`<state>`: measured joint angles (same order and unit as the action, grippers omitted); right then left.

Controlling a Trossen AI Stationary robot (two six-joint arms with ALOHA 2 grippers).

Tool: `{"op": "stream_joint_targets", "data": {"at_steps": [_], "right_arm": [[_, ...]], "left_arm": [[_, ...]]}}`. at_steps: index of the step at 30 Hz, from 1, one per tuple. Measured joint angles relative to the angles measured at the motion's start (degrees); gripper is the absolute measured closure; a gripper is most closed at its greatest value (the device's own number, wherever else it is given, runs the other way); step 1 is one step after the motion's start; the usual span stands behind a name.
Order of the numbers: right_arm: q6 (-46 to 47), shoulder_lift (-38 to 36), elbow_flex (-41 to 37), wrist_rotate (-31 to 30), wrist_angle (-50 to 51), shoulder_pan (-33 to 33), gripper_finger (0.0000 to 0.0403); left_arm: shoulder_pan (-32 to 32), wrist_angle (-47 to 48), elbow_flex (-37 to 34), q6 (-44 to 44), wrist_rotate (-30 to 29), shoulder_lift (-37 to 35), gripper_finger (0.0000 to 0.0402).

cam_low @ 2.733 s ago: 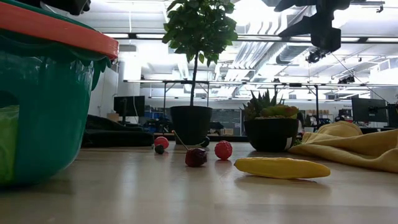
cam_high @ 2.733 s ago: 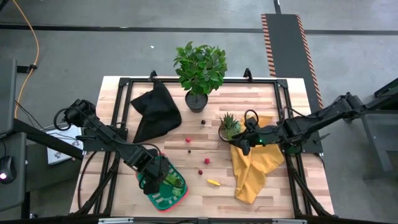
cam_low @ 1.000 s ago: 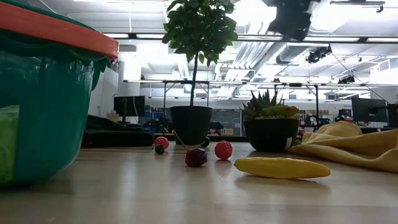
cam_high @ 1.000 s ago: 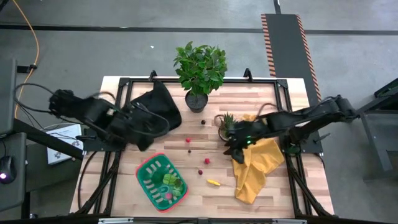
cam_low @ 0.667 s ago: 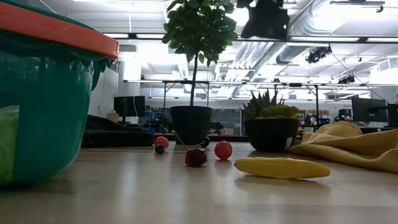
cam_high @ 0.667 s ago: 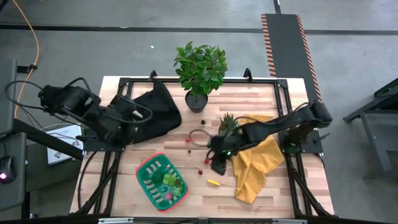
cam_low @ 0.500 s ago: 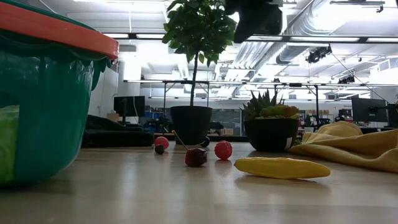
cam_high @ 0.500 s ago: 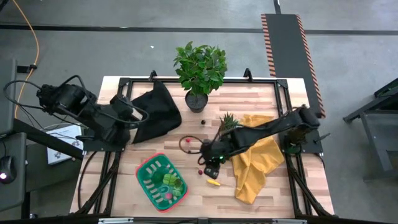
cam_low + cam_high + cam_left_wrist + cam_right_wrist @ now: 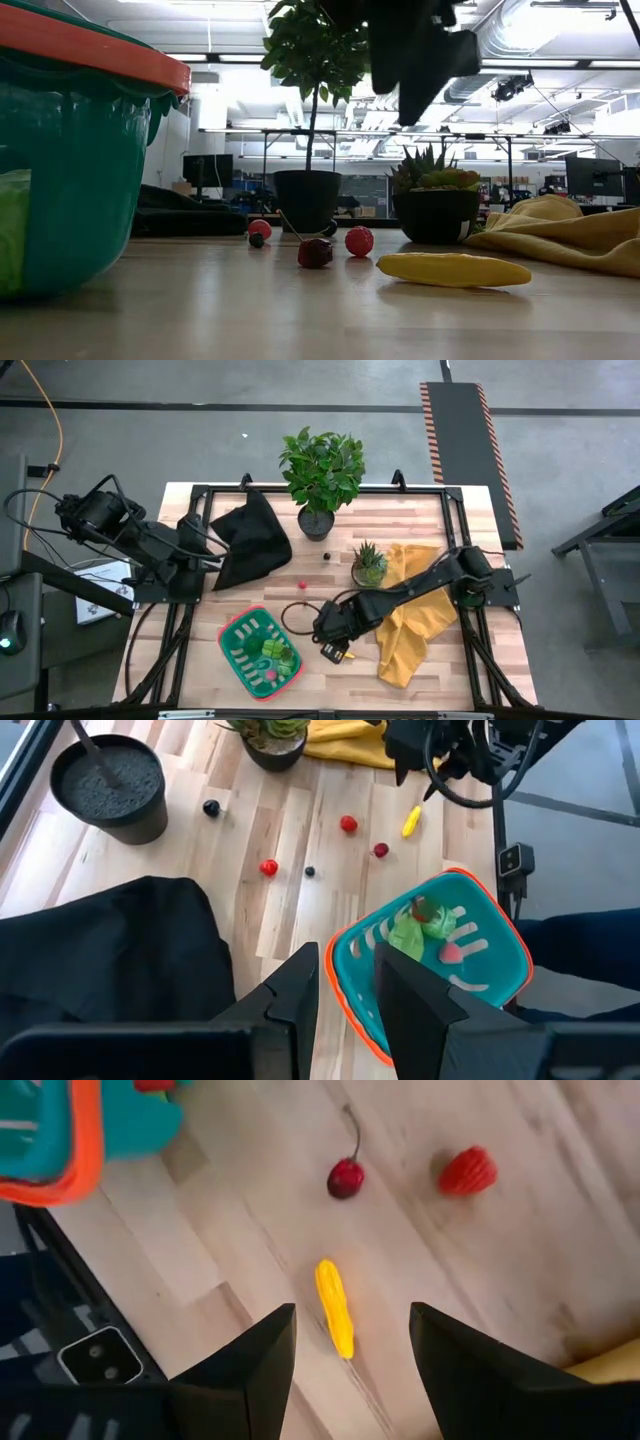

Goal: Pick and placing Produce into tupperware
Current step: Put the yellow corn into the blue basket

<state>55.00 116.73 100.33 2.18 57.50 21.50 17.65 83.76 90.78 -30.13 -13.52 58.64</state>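
The green tupperware [image 9: 228,635] with a red rim stands near the table's front left and holds a leafy green piece [image 9: 412,928], a pink one and a red one. On the wood lie a yellow piece [image 9: 335,1305], a dark cherry [image 9: 345,1178], a red berry [image 9: 468,1170] and another red piece [image 9: 303,586]. My right gripper [image 9: 350,1315] hangs part open well above the yellow piece, pointing down, one finger on each side of it, touching nothing. My left gripper [image 9: 347,982] is held high at the table's left by the black cloth, with a narrow gap and nothing between its fingers.
A black cloth [image 9: 250,540] lies at the back left and a yellow cloth [image 9: 410,620] at the right, under my right arm. A large leafy potted plant [image 9: 322,470] stands at the far edge, with a small spiky potted plant [image 9: 368,563] right of centre. A small dark ball [image 9: 326,557] lies beside them.
My right gripper has swung from over the yellow cloth toward the table's left and near edge, rolling and sinking until it hangs over the yellow piece. My left gripper has drawn back toward the table's left edge and risen a lot. No produce has moved.
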Motion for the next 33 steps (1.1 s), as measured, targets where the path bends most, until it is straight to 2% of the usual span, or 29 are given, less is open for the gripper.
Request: {"op": "stream_joint_targets", "data": {"at_steps": [4, 16, 20, 25, 33], "right_arm": [[-0.4, 1.8, 0.0, 1.7, 0.1, 1.0, 0.0215], [-10.8, 6.3, 0.0, 3.9, 0.6, 3.9, 0.0215], [-14.1, 6.8, 0.0, 1.9, 0.3, 4.8, 0.0215], [-17.7, 6.9, 0.0, -3.9, 0.2, 6.3, 0.0215], [-22.0, 6.9, 0.0, -5.0, -3.0, 7.0, 0.0215]], "left_arm": [[0.0, 0.0, 0.0, 0.0, 0.0, 0.1, 0.0314], [0.0, -0.1, 0.0, -0.7, 0.0, 0.1, 0.0314], [0.0, 0.0, 0.0, -1.0, 0.0, 0.1, 0.0314], [0.0, 0.5, 0.0, -0.2, -0.5, 0.1, 0.0314], [0.0, 2.5, 0.0, -0.1, -1.1, 0.1, 0.0314]]}}
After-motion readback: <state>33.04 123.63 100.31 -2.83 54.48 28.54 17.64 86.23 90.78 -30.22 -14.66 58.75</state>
